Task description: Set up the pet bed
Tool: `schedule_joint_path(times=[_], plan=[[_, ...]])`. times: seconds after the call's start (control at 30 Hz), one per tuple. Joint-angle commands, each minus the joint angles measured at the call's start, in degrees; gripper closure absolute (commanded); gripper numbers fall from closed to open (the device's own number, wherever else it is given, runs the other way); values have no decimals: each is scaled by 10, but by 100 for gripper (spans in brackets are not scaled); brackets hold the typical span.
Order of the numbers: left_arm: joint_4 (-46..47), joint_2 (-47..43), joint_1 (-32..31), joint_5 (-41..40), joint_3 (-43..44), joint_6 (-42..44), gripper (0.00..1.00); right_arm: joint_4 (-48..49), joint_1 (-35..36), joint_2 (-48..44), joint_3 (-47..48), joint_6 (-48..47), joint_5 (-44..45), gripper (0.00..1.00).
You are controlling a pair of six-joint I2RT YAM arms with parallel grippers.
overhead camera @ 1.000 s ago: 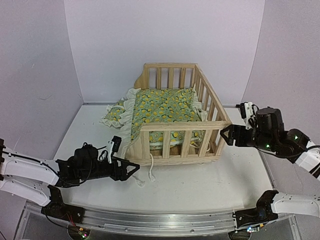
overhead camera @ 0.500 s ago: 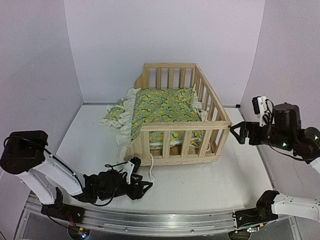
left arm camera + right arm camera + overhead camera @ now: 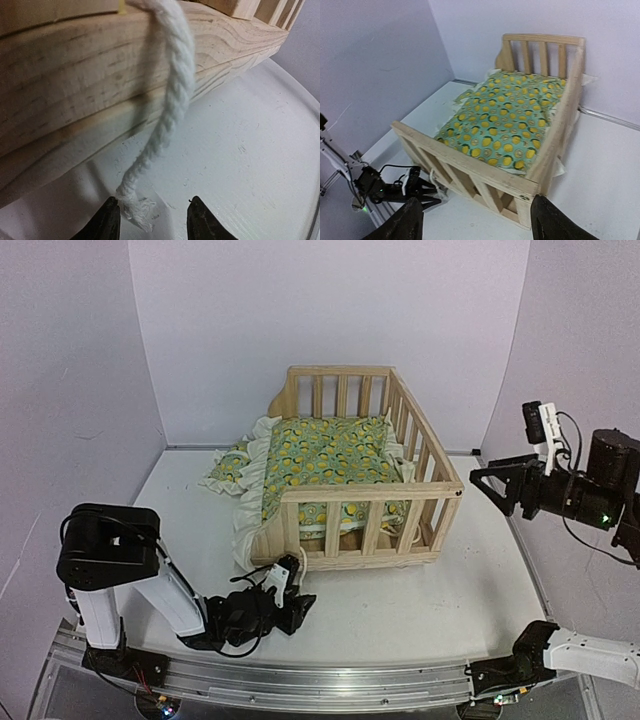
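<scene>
S1: Since a second ago, left hand [image 3: 298, 604] swung from the left side in to the bed's front rail, low on the table [image 3: 430, 610]. Right hand [image 3: 497, 480] pulled back right and up.
S2: Bed?
S1: pet bed [image 3: 362, 494] mid-table, toward the back. cushion [image 3: 325, 450] inside, spilling over the low left side. pillow [image 3: 229, 468] on the table right against that ruffle.
S2: Hands?
S1: Left fingers apart, frayed end of the white rope [image 3: 172, 100] between them, not pinched. Right fingers wide apart, holding nothing, clear of the bed.
</scene>
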Motion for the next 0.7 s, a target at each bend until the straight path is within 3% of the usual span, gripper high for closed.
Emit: schedule_joint_path(times=[0.0,0.2,0.3,0.37,0.47,0.57,0.67], plan=[[40,22,-1,-52,23,29,58,81,0,-10,0,-16,-157,28],[63,22,-1,-59,16,59,71,160,3,11,-23,12,-298,32],[69,23,-1,-65,18,68,82,213,29,19,-60,29,-313,32],[72,23,0,-63,20,72,93,217,64,30,-64,23,-290,33],[71,6,-1,-55,8,74,99,205,148,61,-56,-3,-222,33],[70,-34,-1,-49,-26,71,100,195,232,113,-61,-30,-135,31],[42,-107,0,-28,-67,60,100,202,270,183,-79,-27,-77,30]])
